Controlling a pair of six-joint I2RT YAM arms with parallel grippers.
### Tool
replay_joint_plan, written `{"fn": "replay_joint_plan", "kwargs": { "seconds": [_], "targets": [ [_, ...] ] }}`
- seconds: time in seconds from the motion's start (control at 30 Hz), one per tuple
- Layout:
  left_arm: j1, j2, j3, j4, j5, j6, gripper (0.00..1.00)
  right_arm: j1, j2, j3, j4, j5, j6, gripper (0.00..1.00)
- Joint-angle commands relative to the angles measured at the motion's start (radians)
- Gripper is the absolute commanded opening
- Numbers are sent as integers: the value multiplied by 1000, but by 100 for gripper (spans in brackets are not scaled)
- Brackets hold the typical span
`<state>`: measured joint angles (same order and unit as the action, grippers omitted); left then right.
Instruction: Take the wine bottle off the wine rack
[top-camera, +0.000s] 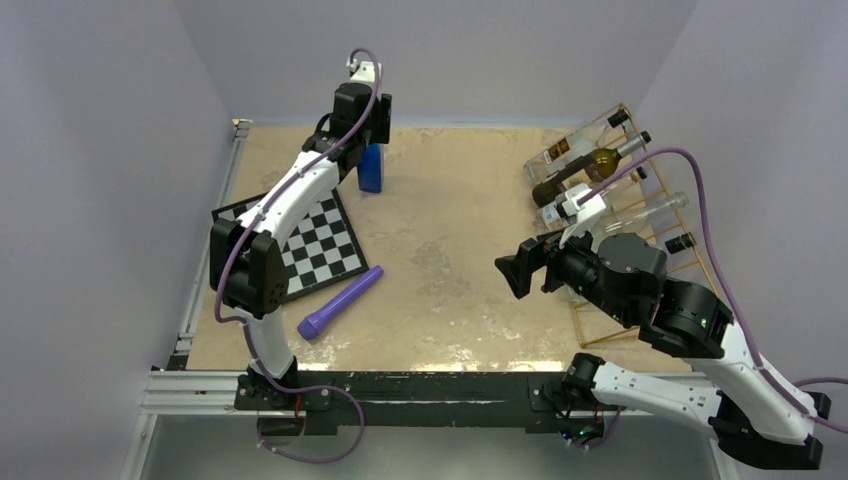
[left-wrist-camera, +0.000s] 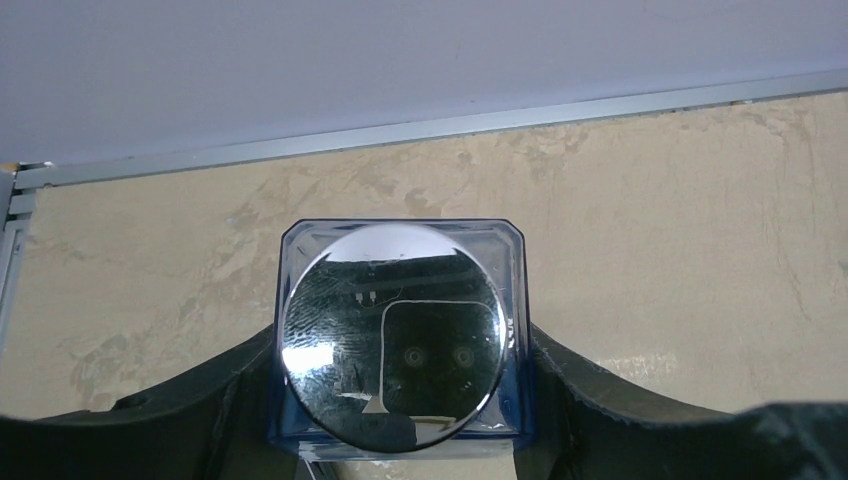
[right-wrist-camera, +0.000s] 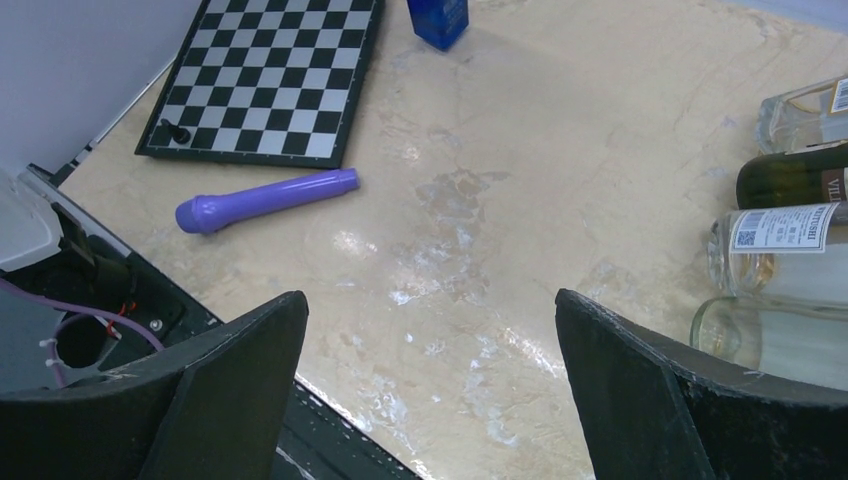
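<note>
The gold wire wine rack stands at the right of the table and holds several bottles lying on their sides. One is a dark green wine bottle; its base shows in the right wrist view, between clear bottles. My right gripper is open and empty above the table, left of the rack, with bare table between its fingers. My left gripper is at the far side, shut on an upright blue square bottle with a round mirror cap.
A chessboard lies at the left with a small dark piece on it. A purple flashlight lies near the front left. Grey walls close in the table on three sides.
</note>
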<state>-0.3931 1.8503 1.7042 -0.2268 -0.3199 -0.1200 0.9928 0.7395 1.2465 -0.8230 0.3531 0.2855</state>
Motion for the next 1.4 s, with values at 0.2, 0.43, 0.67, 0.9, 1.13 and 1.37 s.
{"fn": "replay_joint_plan", "kwargs": {
  "seconds": [0.2, 0.43, 0.67, 0.9, 1.13, 1.37],
  "targets": [
    [36, -42, 15, 210, 110, -55, 31, 3, 19, 57, 4, 29, -26, 99],
    [48, -44, 9, 198, 146, -68, 62, 4, 2, 84, -36, 36, -16, 99],
    [48, -100, 13, 156, 155, -53, 88, 3, -14, 63, -43, 55, 57, 99],
    [47, -229, 4, 102, 196, -17, 99, 3, -9, 59, -87, 141, 175, 99],
    [46, -514, -161, 40, 238, -49, 99, 3, -4, 34, -81, 307, 268, 98],
    [44, -893, -473, -22, 398, -103, 99, -6, 42, 18, -76, 545, 298, 94]
  ]
}}
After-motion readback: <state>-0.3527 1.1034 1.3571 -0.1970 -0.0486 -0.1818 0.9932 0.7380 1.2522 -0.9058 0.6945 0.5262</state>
